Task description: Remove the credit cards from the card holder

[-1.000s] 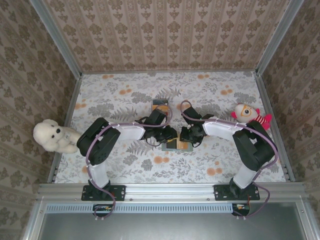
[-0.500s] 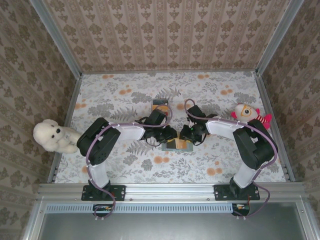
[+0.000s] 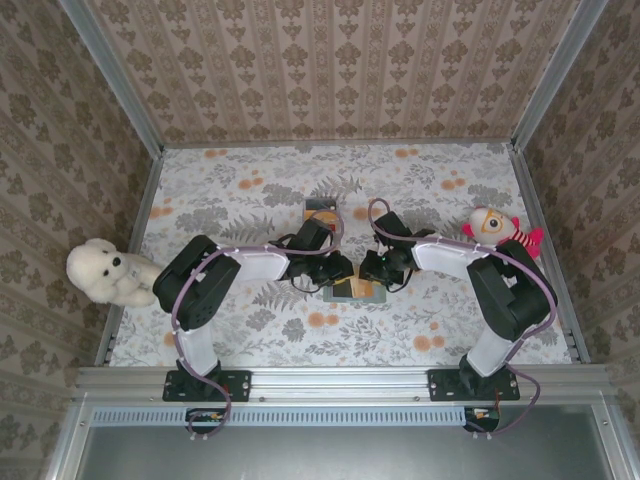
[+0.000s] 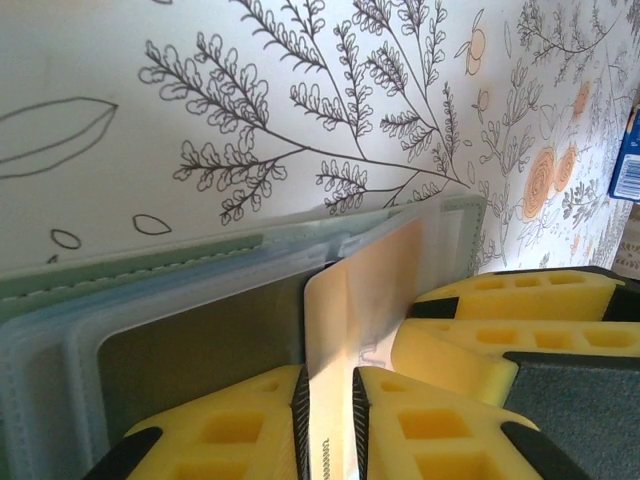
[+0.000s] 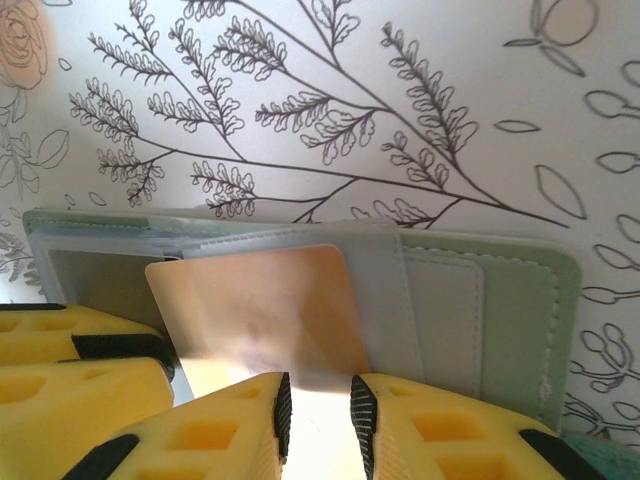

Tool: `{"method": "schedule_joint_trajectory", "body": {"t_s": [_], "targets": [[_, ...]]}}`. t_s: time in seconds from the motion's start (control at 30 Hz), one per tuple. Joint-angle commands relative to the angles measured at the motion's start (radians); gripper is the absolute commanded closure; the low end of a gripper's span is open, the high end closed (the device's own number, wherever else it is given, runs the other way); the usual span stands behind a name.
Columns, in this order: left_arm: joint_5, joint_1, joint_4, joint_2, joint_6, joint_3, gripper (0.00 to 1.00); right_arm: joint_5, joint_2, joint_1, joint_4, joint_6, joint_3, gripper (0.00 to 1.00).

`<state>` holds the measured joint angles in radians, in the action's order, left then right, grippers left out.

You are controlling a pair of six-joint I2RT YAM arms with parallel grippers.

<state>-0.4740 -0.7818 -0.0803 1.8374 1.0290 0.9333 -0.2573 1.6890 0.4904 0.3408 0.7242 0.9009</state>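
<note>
The grey-green card holder (image 3: 352,293) lies open on the floral table between both arms. In the right wrist view a pale orange credit card (image 5: 260,310) sticks partway out of a pocket of the card holder (image 5: 500,320). My right gripper (image 5: 318,405) stands over the card with its jaws narrowly apart, and the card's face shows through the gap. My left gripper (image 4: 330,400) is also narrowly apart over the same card (image 4: 370,290), above the card holder (image 4: 180,270). From above, the left gripper (image 3: 338,274) and right gripper (image 3: 375,272) nearly meet.
A small blue and orange item (image 3: 320,210) lies just behind the grippers. A white teddy bear (image 3: 105,272) sits at the left edge and a red and white doll (image 3: 497,228) at the right. Patterned walls close in the table.
The right arm's wrist has shifted slightly toward the back while its gripper stays over the holder. The left arm has barely moved.
</note>
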Motion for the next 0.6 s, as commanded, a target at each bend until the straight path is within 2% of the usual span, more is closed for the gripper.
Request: {"method": "schedule_joint_trajectory", "body": {"t_s": [0.0,0.33,0.57], "targets": [[0.040,0.013,0.091,0.001,-0.009,-0.040,0.79,0.133,0.015,-0.010,0.100,-0.024,-0.039,0.72],[0.090,0.016,0.122,-0.029,-0.005,-0.049,0.84,0.150,-0.003,-0.010,0.100,-0.012,-0.049,0.74],[0.061,0.009,0.092,-0.050,0.010,-0.045,0.86,0.108,0.012,-0.010,0.086,-0.008,-0.056,0.74]]}}
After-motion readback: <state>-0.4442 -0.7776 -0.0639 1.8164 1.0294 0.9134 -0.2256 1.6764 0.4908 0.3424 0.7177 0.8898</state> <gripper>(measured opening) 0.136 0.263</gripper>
